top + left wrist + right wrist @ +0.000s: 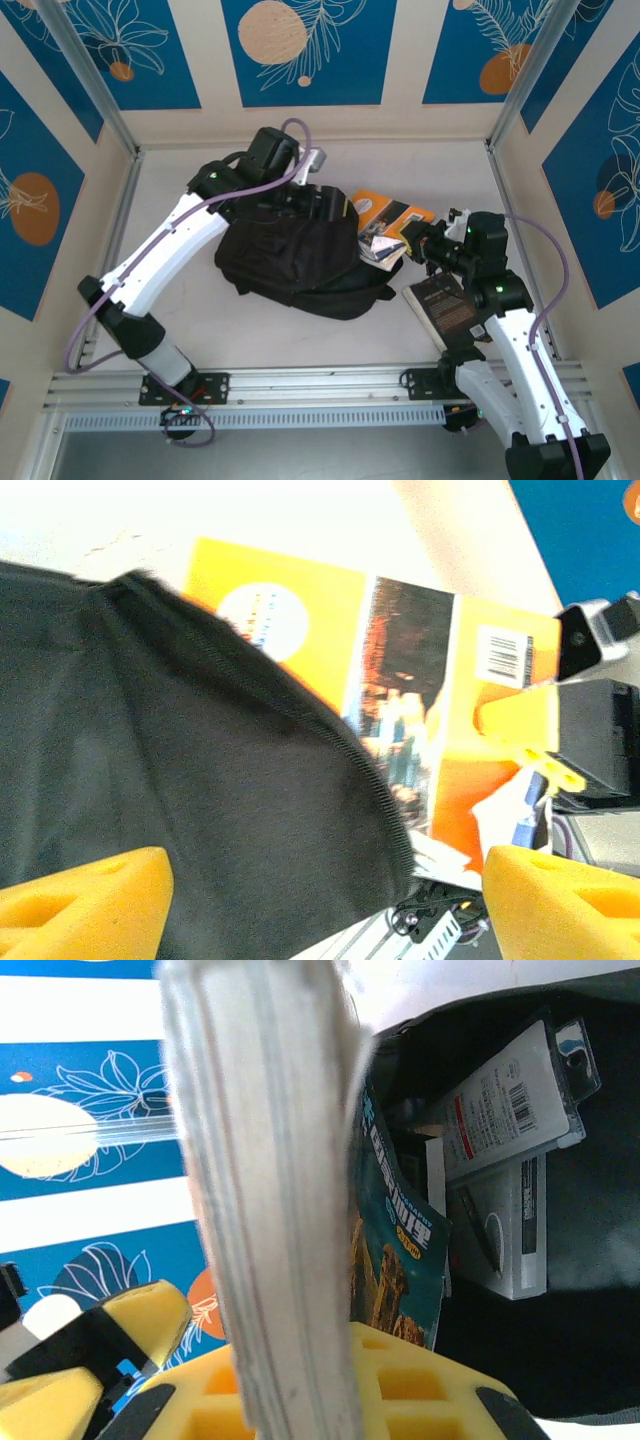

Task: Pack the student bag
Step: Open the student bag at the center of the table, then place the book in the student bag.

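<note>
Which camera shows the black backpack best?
Top external: it takes in nearly the whole backpack. The left wrist view shows a fabric panel with a zipper edge; the right wrist view looks into its open compartment.

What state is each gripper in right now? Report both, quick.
Left gripper: open, above the black backpack.
Right gripper: closed on a paperback book.

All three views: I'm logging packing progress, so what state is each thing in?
student bag: open, lying on the table, packaged items inside.
teal-covered book: on edge at the bag's mouth.
orange book: closed, held up at the bag's mouth.
dark book: closed, flat on the table.
left gripper: open above the bag.
right gripper: shut on the orange book.
</note>
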Motion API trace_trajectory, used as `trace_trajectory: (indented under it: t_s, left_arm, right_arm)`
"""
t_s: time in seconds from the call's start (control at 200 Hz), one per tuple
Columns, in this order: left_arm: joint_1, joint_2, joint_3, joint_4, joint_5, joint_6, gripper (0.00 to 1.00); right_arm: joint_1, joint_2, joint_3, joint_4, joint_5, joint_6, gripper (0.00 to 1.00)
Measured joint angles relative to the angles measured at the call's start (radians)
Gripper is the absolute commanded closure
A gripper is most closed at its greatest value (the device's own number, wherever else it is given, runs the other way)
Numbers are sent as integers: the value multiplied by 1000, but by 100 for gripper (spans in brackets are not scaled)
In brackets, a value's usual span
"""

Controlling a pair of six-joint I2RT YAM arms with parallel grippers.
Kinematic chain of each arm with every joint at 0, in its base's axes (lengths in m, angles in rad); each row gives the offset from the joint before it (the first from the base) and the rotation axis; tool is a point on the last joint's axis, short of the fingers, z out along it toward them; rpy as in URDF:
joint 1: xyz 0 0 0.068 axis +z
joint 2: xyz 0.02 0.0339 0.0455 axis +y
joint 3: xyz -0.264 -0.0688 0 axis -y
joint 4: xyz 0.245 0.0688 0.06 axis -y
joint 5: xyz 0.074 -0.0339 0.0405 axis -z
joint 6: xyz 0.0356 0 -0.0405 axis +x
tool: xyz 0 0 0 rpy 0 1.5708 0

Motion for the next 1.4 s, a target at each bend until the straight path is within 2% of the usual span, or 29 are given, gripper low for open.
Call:
trace_trajectory:
  t_s: [0.195,0.345,0.41,0.495,0.705,0.87,1.03,1.22,1.4]
  left_arm:
    - [-69,142,117,-94,-32,-88,18]
    - [-96,201,123,-139,-37,-143,19]
    - [-103,210,123,-141,-37,-160,22]
    - [-106,213,124,-145,-37,-177,36]
    - [-106,213,144,-166,-56,-180,100]
    - [-72,199,192,-224,-92,-141,100]
    - [-1,135,192,-280,-114,-92,100]
    - [60,67,192,-327,-108,-37,100]
    - [82,41,192,-336,-86,5,100]
  right_arm:
    - [1,-7,0,2,-9,0,100]
    - [4,-15,0,5,-10,0,100]
    - [8,-15,0,6,-10,0,100]
    - [13,-16,0,6,-10,0,100]
    - [19,-21,2,-10,-7,-25,100]
    - [23,-17,79,-166,8,-154,100]
    - [23,-26,127,-290,27,-274,100]
    - [23,-18,127,-362,6,-320,100]
    - [27,1,125,-369,-25,-333,100]
